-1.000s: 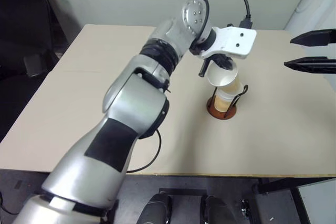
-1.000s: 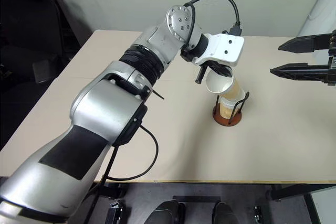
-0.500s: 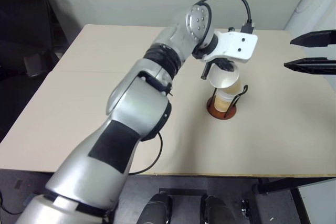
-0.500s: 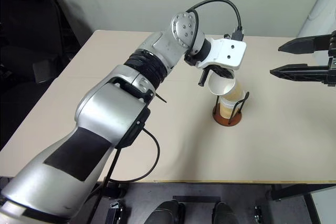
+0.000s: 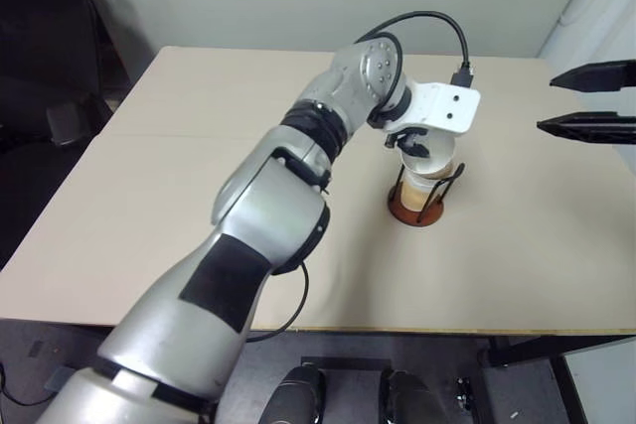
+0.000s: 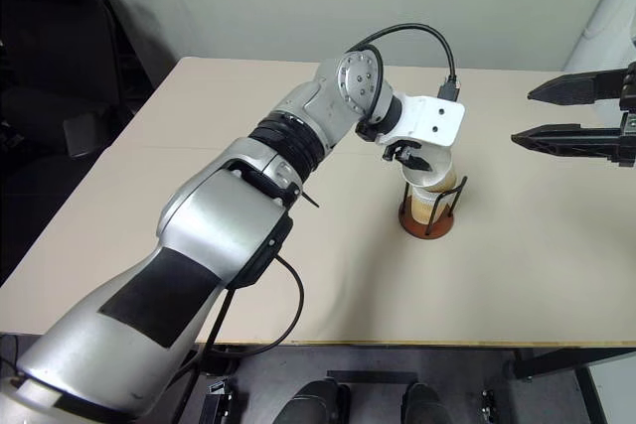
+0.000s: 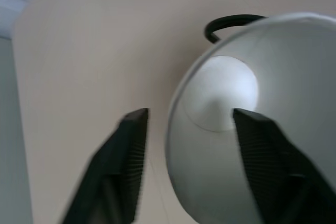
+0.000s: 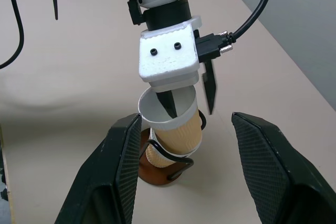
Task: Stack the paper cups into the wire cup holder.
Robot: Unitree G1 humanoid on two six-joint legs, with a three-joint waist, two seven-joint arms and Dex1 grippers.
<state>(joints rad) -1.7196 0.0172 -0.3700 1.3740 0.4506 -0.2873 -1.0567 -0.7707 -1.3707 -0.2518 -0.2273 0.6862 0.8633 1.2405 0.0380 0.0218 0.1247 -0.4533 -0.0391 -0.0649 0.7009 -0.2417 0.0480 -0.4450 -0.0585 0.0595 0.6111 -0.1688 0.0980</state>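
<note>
On the counter (image 5: pixel 149 176), right of centre, the wire cup holder (image 5: pixel 417 208) carries the nested paper cups (image 6: pixel 429 186). The left gripper (image 8: pixel 189 98) straddles the top cup's rim, fingers (image 8: pixel 209 85) apart. These cups look light, thin and crushable; pinch the rolled rim gently. Far right, the right gripper (image 6: pixel 571 111) hangs spread, empty.

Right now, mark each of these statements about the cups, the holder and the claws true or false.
1. The top cup sits nested in the stack inside the wire cup holder. True.
2. The left claw is clamped shut on the cup. False: its fingers are spread, one inside the cup, one outside.
3. The right claw holds a cup. False: it is open and empty, off to the side.
4. The holder stands upright on the table. True.
</note>
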